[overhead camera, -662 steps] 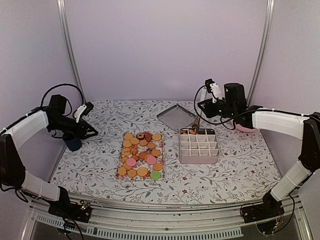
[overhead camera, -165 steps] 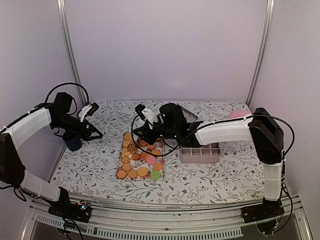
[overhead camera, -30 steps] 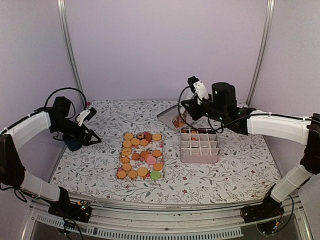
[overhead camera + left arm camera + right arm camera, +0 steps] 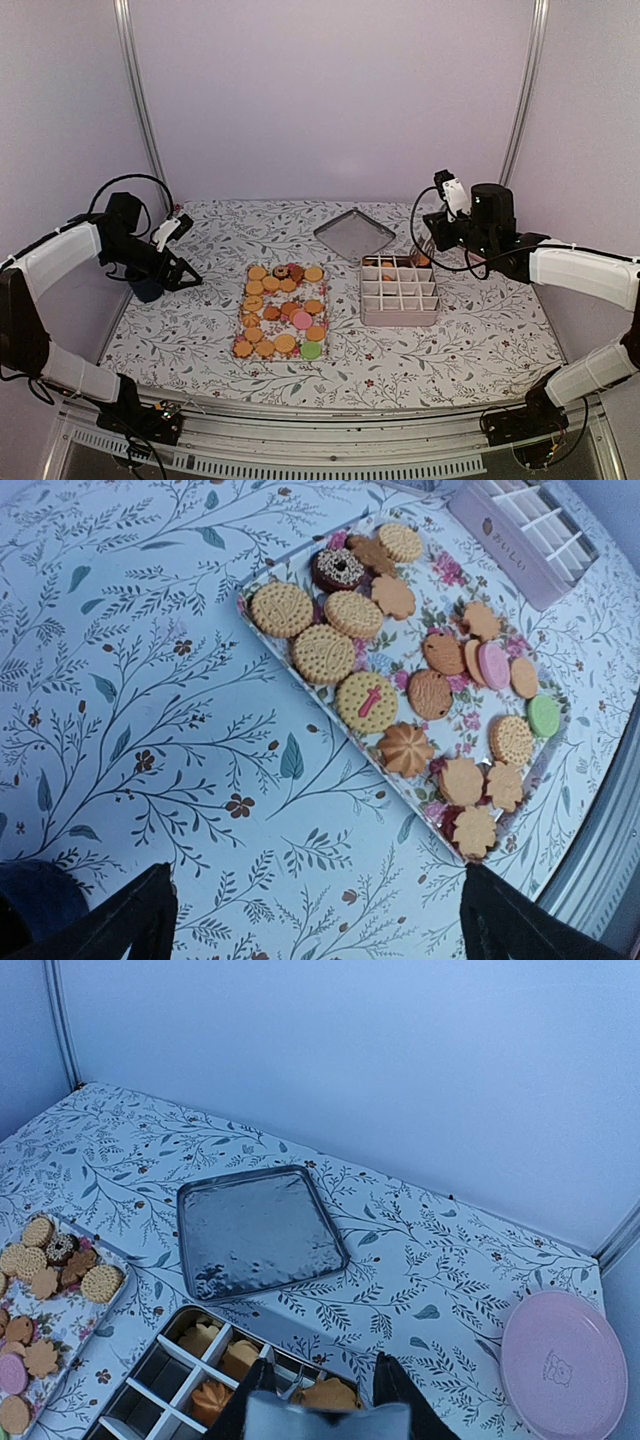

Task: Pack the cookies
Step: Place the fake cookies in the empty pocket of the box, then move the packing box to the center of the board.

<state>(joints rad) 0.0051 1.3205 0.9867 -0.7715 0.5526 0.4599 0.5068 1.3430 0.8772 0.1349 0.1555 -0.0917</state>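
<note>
The cookies (image 4: 281, 310) lie spread on a floral tray (image 4: 437, 568): mostly golden rounds and flower shapes, with pink, green and one dark one. A few more cookies (image 4: 221, 1365) sit in the back cells of the white divided box (image 4: 398, 291). My right gripper (image 4: 325, 1365) hangs over the box's back right corner cell, letting go of an orange flower-shaped cookie (image 4: 331, 1396). It shows in the top view as the right gripper (image 4: 424, 259). My left gripper (image 4: 320, 920) stands open over bare cloth left of the tray, nothing between its fingers (image 4: 132, 922).
A square metal lid (image 4: 258, 1230) lies flat behind the box. A pink plate (image 4: 564, 1365) sits at the far right by the wall. A dark blue cup (image 4: 147, 288) stands just behind the left gripper (image 4: 185, 276).
My right arm has swung right, carrying the cookie from above the metal lid to the box's back right corner. The left arm has stayed put.
</note>
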